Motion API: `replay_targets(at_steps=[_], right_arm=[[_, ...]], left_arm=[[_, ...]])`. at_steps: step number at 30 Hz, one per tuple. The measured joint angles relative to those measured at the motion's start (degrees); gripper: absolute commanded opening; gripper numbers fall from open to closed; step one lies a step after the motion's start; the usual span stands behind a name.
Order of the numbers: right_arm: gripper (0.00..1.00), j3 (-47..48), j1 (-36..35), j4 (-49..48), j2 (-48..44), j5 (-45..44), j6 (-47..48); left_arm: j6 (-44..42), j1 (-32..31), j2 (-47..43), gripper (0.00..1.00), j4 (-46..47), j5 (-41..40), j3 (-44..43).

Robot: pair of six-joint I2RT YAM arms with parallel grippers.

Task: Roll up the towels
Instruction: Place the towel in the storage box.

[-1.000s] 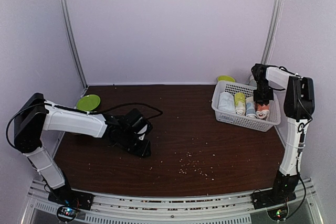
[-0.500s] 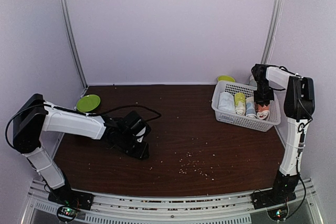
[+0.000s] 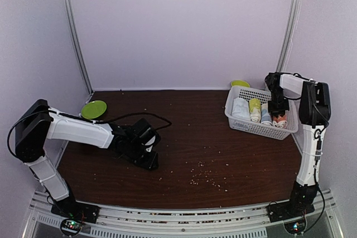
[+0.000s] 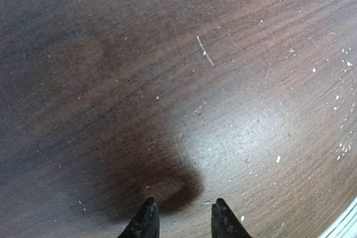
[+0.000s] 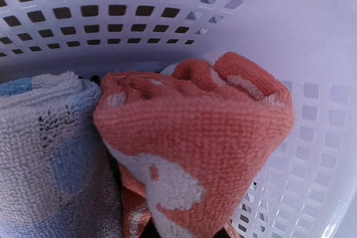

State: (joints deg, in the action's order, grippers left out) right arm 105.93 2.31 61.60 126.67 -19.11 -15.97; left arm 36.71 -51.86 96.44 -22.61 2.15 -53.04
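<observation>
The orange towel with cream patterns (image 5: pixel 212 137) is rolled and stands at the right end of the white basket (image 3: pixel 237 122). My right gripper (image 3: pixel 278 114) is down in the basket and starting to open around it. In the right wrist view the towel fills the middle of the frame and hides most of the fingers. The light blue towel (image 5: pixel 44 149) lies rolled right beside it on the left, and shows in the top view (image 3: pixel 266 116) too. My left gripper (image 4: pixel 183 221) is open and empty, low over the bare wooden table (image 3: pixel 223 154) at the left (image 3: pixel 142 151).
The basket also holds a plain white roll (image 3: pixel 241 108) and a yellow-green roll (image 3: pixel 255 108). A green plate (image 3: pixel 93 108) lies at the far left, and a green object (image 3: pixel 240 83) sits behind the basket. Crumbs (image 3: pixel 203 178) are scattered on the table's near middle.
My right gripper has sunk a little deeper into the basket with the orange towel. My left gripper has barely moved over the table.
</observation>
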Motion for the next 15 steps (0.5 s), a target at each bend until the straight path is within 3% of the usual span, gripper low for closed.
replay_targets(at_steps=[5,15], right_arm=[[0.42,0.0,0.1,0.4,-0.1,-0.1,-0.8],[0.53,0.1,0.6,0.4,-4.9,-0.2,-2.0]], left_arm=[[0.0,0.0,0.0,0.33,0.0,0.0,0.0],[0.0,0.0,0.0,0.33,0.0,0.0,0.0]])
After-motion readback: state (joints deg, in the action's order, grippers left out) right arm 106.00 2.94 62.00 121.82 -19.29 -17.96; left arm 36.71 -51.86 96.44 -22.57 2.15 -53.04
